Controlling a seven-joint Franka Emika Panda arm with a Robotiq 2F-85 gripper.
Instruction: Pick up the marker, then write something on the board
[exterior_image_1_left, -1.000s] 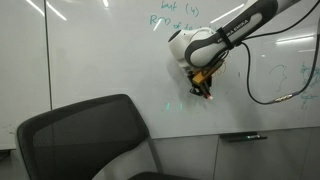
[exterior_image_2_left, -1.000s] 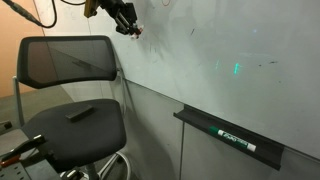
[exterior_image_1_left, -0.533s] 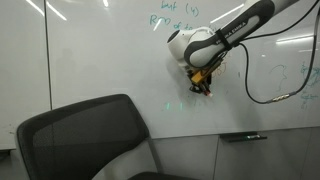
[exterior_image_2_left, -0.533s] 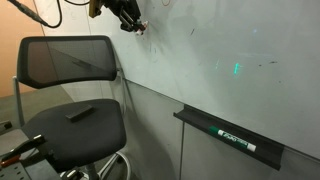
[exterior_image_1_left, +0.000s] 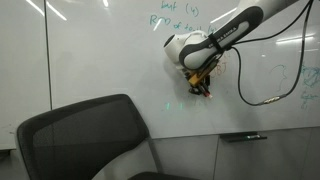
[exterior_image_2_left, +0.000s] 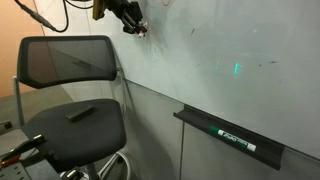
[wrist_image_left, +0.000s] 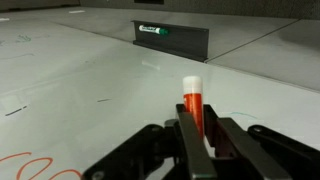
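Hand (wrist_image_left: 200, 128) grips slim orange marker (wrist_image_left: 192, 100); white tip toward glossy white board (wrist_image_left: 90, 70).

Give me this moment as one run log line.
gripper: shut on orange marker | tip: toward board, contact unclear | board: orange scribble beside gripper

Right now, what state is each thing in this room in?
gripper, shut on the marker.
marker, held, pointing at the board; contact unclear.
board, carries green handwriting.
chair, unoccupied, a small dark item on its seat.
tray, holding a spare pen lying flat.
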